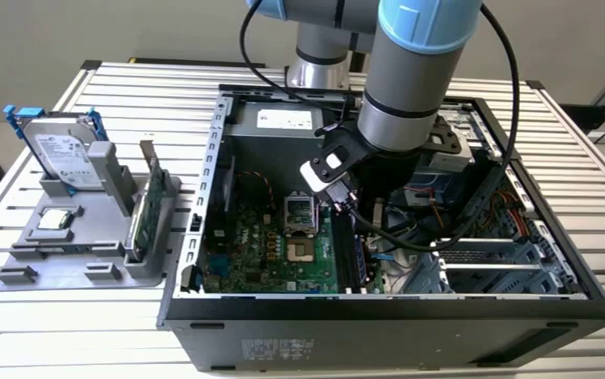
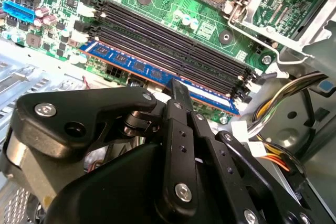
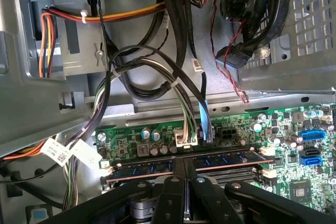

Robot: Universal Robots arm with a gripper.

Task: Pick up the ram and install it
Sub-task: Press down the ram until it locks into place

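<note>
We see the gripper inside the open case, fingers clenched on the ram, which sits in the outermost motherboard slot.

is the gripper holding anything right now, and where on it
The gripper is closed on the ram, pinching its top edge near the middle, with the stick sitting in the motherboard slot.

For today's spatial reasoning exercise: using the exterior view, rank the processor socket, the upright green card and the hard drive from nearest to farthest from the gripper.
1. Processor socket: on the motherboard, just toward the exterior view's left of the gripper.
2. Green card: upright in the grey holder outside the case.
3. Hard drive: farthest toward the exterior view's left.
</note>
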